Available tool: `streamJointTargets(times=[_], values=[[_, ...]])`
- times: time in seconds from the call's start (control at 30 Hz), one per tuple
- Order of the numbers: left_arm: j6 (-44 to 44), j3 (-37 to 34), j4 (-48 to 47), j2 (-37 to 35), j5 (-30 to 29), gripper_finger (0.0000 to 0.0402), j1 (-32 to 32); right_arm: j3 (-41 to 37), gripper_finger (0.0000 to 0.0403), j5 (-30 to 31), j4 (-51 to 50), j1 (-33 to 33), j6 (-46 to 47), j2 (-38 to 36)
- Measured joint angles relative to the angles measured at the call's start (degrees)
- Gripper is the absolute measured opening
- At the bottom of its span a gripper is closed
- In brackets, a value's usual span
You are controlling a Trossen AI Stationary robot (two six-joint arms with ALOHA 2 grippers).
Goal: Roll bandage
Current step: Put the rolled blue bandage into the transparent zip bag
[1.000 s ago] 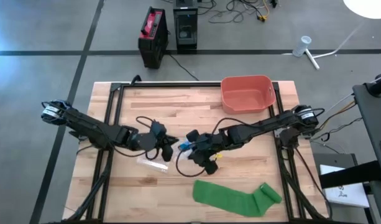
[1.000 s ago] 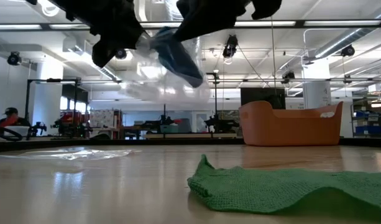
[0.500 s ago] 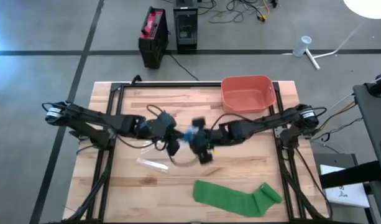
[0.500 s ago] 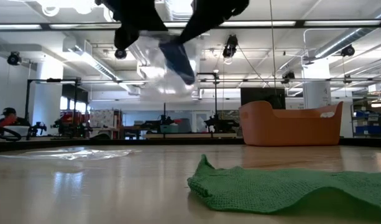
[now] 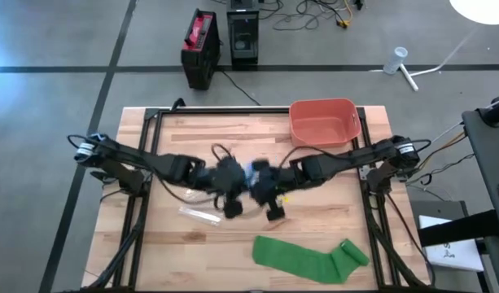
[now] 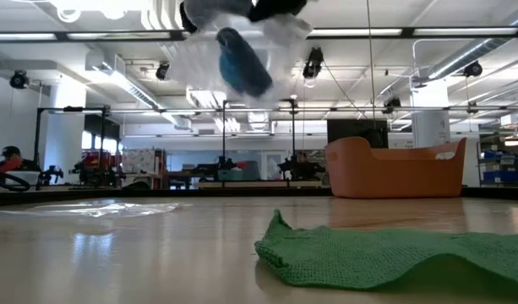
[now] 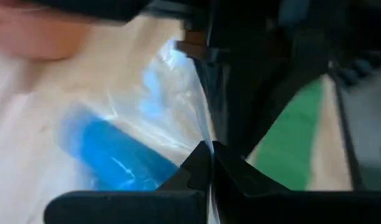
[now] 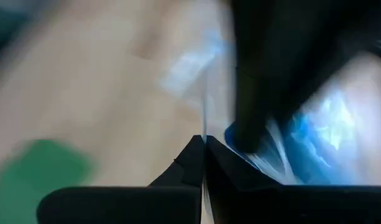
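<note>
Worktop (image 5: 168, 244) centre: both hands, left (image 5: 233, 181) and right (image 5: 261, 183), pinch a clear bag (image 6: 242, 51) with a blue roll (image 6: 242, 63) mid-air, green bandage (image 5: 310, 258) lying flat at 5 o'clock.

Orange bin (image 5: 322, 122) at table's (image 5: 192, 130) far edge; clear wrapper (image 5: 199, 214) w/o contents, mid-left.

No readable text, labels or numbers anywhere; possibly marking on black-and-red box (image 5: 198, 42), too small to tell.
</note>
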Motion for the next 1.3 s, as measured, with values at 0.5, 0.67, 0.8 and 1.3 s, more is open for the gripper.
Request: streamJointTargets(times=[0.5, 0.67, 0.8, 1.3], values=[[1.4, 0.7, -2.8, 0.0, -0.4, 0.0, 0.2, 0.0, 0.0134, 10.1, 1.0, 2.7, -0.1, -1.3], [1.6, 0.6, -4.7, -0.9, 1.1, 0.0, -0.1, 0.0, 0.0205, 15.1, -1.7, 4.9, -1.4, -4.9], [1.5, 0.6, -4.4, -1.2, 1.4, 0.0, 0.0, 0.0, 0.0249, 17.0, -1.9, 5.6, -1.6, -5.9], [2.3, 0.6, -1.3, -1.2, 1.7, 0.0, -0.5, -0.1, 0.0275, 16.5, -3.0, 3.4, 4.2, -1.1]])
